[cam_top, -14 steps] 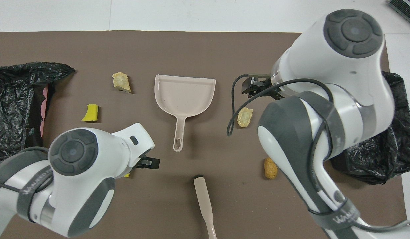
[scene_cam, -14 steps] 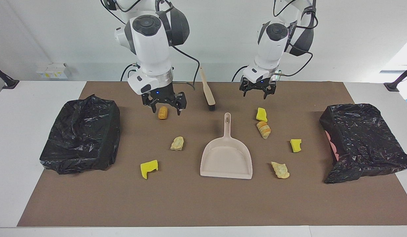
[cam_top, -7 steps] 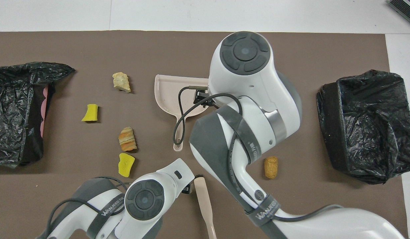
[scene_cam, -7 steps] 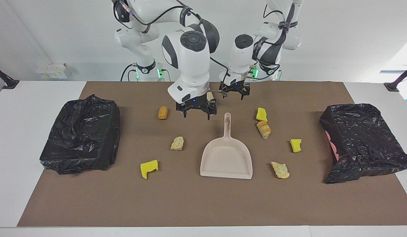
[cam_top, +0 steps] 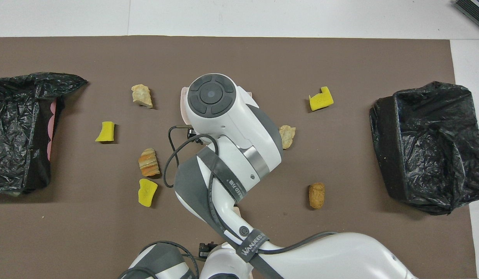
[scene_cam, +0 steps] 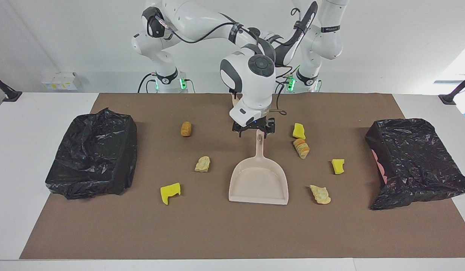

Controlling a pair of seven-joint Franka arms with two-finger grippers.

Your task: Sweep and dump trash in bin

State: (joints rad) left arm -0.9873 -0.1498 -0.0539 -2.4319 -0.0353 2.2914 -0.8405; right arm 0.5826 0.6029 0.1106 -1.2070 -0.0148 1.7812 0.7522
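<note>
Several trash scraps lie on the brown mat: yellow sponge chunks (scene_cam: 170, 192) (scene_cam: 299, 131) (scene_cam: 338, 166) and tan-brown lumps (scene_cam: 186, 128) (scene_cam: 202, 164) (scene_cam: 301, 148) (scene_cam: 320, 194). The beige dustpan (scene_cam: 259, 180) lies in the middle, handle toward the robots. My right gripper (scene_cam: 254, 130) hangs open high above the handle's tip. The right arm hides most of the dustpan (cam_top: 182, 104) in the overhead view. Only a sliver of the brush (scene_cam: 235, 99) shows past the right arm. My left gripper (cam_top: 205, 247) is drawn back by the brush handle (cam_top: 236, 209), mostly hidden.
Two bins lined with black bags stand at the mat's ends, one (scene_cam: 91, 152) toward the right arm's end, one (scene_cam: 417, 162) toward the left arm's end. White table surrounds the mat (scene_cam: 217, 233).
The right arm has swung from the brown lump toward the middle and now hangs over the dustpan handle. The left arm has drawn back toward its base, near the brush.
</note>
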